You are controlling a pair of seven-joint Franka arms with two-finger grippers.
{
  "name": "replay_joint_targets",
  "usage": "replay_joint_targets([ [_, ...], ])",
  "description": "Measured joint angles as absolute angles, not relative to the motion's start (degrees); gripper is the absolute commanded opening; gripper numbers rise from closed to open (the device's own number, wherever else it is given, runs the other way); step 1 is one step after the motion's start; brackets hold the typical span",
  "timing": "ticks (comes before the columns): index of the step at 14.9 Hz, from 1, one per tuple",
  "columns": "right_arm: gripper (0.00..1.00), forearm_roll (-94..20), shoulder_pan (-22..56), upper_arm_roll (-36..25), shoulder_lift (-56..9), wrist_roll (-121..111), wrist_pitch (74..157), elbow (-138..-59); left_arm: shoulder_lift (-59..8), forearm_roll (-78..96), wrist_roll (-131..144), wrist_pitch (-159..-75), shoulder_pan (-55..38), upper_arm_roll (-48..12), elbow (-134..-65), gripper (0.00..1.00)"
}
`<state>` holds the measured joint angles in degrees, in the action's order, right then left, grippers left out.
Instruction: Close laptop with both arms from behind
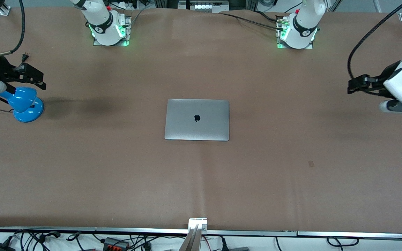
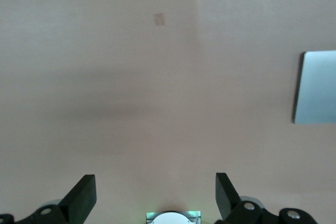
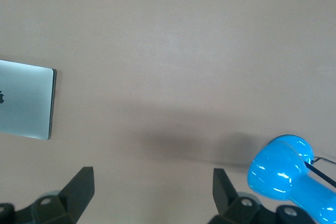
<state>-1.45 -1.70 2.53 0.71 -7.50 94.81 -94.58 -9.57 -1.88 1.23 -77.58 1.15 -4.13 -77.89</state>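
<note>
The silver-grey laptop point(image 1: 196, 119) lies shut and flat at the middle of the brown table, its dark apple logo facing up. Its edge also shows in the left wrist view point(image 2: 316, 87) and in the right wrist view point(image 3: 26, 100). My left gripper point(image 1: 356, 85) hangs open and empty above the table near the left arm's end, well away from the laptop. My right gripper point(image 1: 33, 76) hangs open and empty above the right arm's end, over a blue lamp. Both grippers show wide-spread jaws in their wrist views, left point(image 2: 156, 195) and right point(image 3: 153, 190).
A blue desk lamp point(image 1: 24, 103) stands at the right arm's end of the table, under my right gripper, and shows in the right wrist view point(image 3: 289, 174). A small brown patch point(image 1: 311, 163) marks the cloth. Cables run along the table's near edge.
</note>
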Motion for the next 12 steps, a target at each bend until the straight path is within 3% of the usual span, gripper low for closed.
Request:
replay_joint_targets([
  [4,1.0,-1.4,-2.6,2.6,0.8,-7.5,95.1,-95.2,-2.4,-1.7,1.2,-89.5,-2.0,-1.2,-88.9,1.0],
  [6,1.0,-1.4,-2.7,2.6,0.8,-7.5,95.1,-95.3,0.2,-1.5,1.2,-91.4,-2.0,-1.2,-92.5,1.0],
  [12,1.0,-1.4,-2.8,2.7,0.8,-7.5,95.0,-95.5,1.5,-1.3,1.2,-92.3,-2.0,-1.0,-94.6,1.0],
])
